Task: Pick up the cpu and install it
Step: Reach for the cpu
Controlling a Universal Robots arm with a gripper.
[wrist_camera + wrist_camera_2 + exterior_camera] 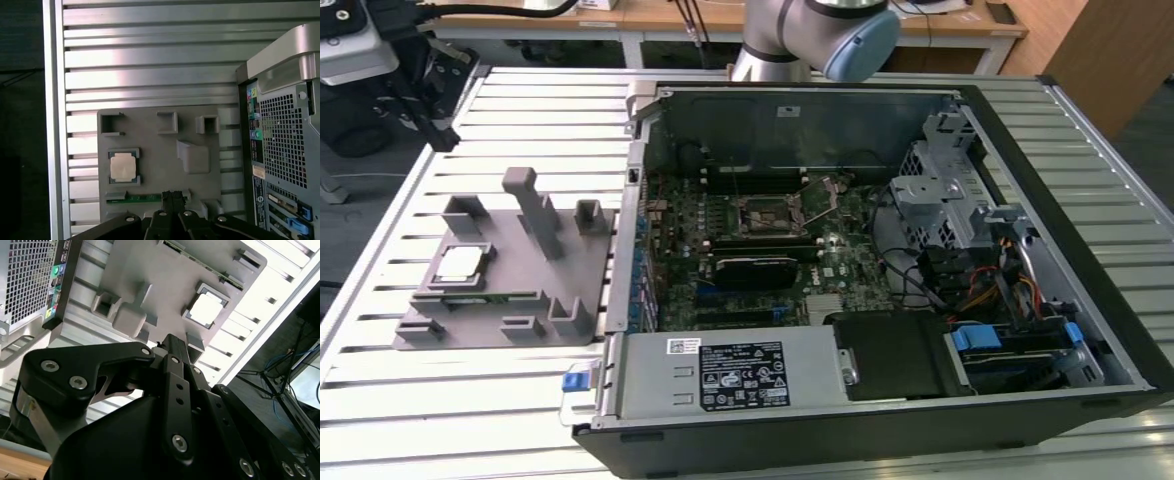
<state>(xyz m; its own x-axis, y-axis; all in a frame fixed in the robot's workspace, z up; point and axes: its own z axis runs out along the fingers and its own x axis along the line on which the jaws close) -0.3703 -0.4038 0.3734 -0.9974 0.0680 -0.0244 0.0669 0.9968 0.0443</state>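
The cpu (463,263), a small silvery square chip, lies flat in a recess of the grey fixture (587,275) on the exterior view's left. In both wrist views the cpu (123,166) (206,309) sits untouched in its pocket on the fixture (160,145) (165,275). My gripper (172,196) (173,341) hovers well above the fixture with its black fingers closed together, and nothing is between them. Inside the open computer case, the black square socket (767,213) sits on the motherboard.
The open computer case (1107,300) fills the middle and the exterior view's right of the slatted metal table (520,90). A green memory stick (145,198) lies in a slot of the fixture. The arm's joint (821,35) stands behind the case. Tall grey posts (534,205) rise from the fixture.
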